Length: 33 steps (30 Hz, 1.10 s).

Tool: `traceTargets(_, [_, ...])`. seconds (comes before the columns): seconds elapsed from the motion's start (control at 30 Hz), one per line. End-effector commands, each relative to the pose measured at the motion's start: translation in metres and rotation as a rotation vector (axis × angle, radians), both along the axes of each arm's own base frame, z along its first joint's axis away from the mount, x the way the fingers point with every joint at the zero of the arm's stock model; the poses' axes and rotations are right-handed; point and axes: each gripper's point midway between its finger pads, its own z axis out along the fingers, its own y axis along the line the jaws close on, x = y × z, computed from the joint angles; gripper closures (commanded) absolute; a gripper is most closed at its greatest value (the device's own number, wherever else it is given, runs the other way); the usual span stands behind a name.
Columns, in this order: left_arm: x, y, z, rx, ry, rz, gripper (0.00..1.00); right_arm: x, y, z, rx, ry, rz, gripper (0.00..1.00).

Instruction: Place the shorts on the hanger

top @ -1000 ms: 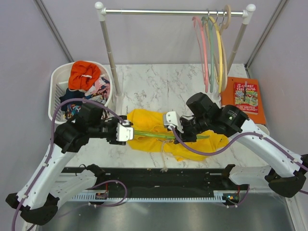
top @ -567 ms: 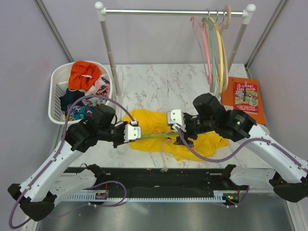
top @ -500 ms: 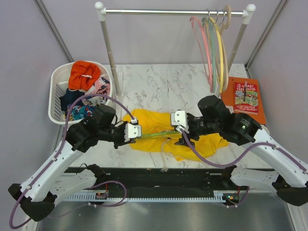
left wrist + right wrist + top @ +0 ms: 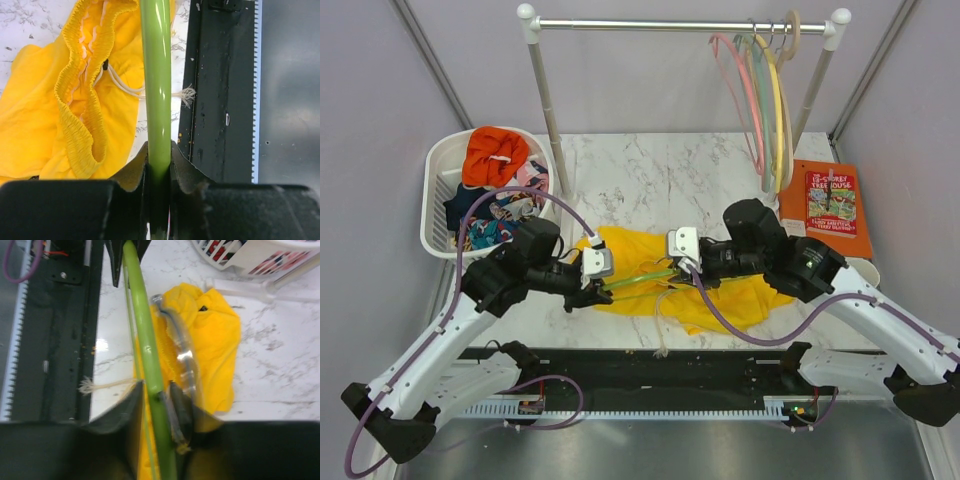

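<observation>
Left gripper (image 4: 159,162) is clamping the green hanger (image 4: 156,75) bar, fingers tight on both sides. The left wrist view is showing the shorts (image 4: 45,115) waistband and white drawstring (image 4: 127,89) lying at frame left, under the bar. Right gripper (image 4: 159,395) is still closing on the hanger. Only the right wrist view is showing the metal hook (image 4: 182,352) curving just beside the bar, over the yellow fabric. Top view is adding both arms meeting at frame centre, with the hanger slanting between them over the shorts, which are lying crumpled on the marble table (image 4: 650,170). Laundry basket (image 4: 438,170) is sitting at upper left, clothes rail (image 4: 650,25) along the top, orange book (image 4: 830,205) at right. Versus half a second ago, the right gripper is sitting slightly further left and the bar is tilting more, left end lower.
</observation>
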Motion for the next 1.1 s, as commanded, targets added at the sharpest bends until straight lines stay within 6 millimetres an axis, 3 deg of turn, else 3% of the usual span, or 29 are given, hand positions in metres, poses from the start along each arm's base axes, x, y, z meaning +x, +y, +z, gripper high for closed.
traceTargets(0.0, [0.005, -0.012, 0.022, -0.096, -0.018, 0.005, 0.98, 0.0, 0.012, 0.013, 0.053, -0.015, 0.037, 0.84])
traceTargets(0.03, [0.007, -0.013, 0.022, -0.098, -0.008, 0.025, 0.96, 0.001, 0.012, 0.014, 0.046, -0.016, 0.033, 1.0])
traceTargets(0.17, [0.018, -0.007, 0.009, -0.063, -0.027, 0.099, 0.69, 0.012, -0.001, 0.016, 0.023, -0.062, -0.051, 1.0])
traceTargets(0.3, [0.03, 0.002, -0.003, -0.031, -0.062, 0.167, 0.6, 0.015, -0.028, 0.004, -0.071, -0.099, -0.124, 1.0])
traceTargets(0.43, [0.047, 0.011, -0.019, -0.003, -0.05, 0.251, 0.49, 0.008, -0.063, -0.009, -0.171, -0.156, -0.149, 1.0])
traceTargets(0.53, [0.061, 0.015, -0.022, -0.005, -0.093, 0.301, 0.42, 0.003, -0.079, -0.014, -0.209, -0.164, -0.166, 1.0])
traceTargets(0.63, [0.07, 0.014, -0.029, 0.019, -0.103, 0.309, 0.41, 0.002, -0.087, -0.02, -0.24, -0.154, -0.186, 1.0])
traceTargets(0.83, [0.093, 0.018, -0.064, 0.178, -0.132, 0.343, 0.44, 0.003, -0.092, -0.032, -0.309, -0.153, -0.171, 1.0])
traceTargets(1.07, [0.105, 0.003, -0.073, 0.255, -0.249, 0.346, 0.46, 0.014, -0.094, -0.046, -0.354, -0.178, -0.193, 1.0])
